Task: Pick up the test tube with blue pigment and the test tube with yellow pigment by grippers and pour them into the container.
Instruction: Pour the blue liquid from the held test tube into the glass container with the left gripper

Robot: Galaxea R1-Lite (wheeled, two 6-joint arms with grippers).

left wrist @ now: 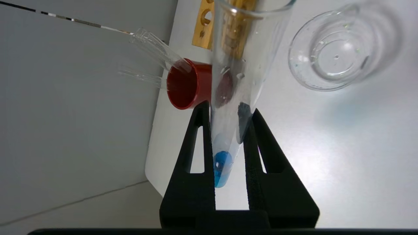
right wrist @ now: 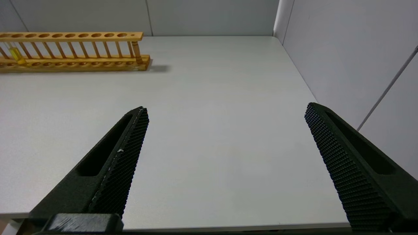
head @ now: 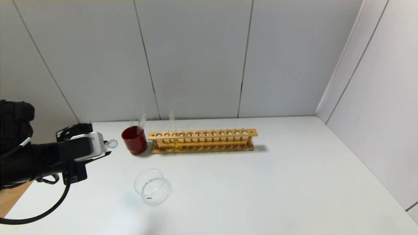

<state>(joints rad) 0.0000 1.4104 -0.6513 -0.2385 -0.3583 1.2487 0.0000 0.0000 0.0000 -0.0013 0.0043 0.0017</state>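
Observation:
My left gripper [left wrist: 230,109] is shut on the test tube with blue pigment [left wrist: 222,168], with blue liquid pooled at its round base between the fingers. In the head view the left gripper [head: 103,147] hovers at the table's left, the tube's open mouth [head: 112,143] pointing toward the red cup. The container [head: 151,186], a clear glass dish, stands on the table in front of and right of this gripper; it also shows in the left wrist view [left wrist: 339,54]. The test tube with yellow pigment [head: 175,143] stands in the wooden rack [head: 202,141]. My right gripper [right wrist: 227,109] is open and empty over bare table.
A dark red cup [head: 134,140] holding clear tubes stands left of the rack, close to the held tube's mouth. The rack [right wrist: 75,49] runs along the back of the white table. Walls close the back and right sides.

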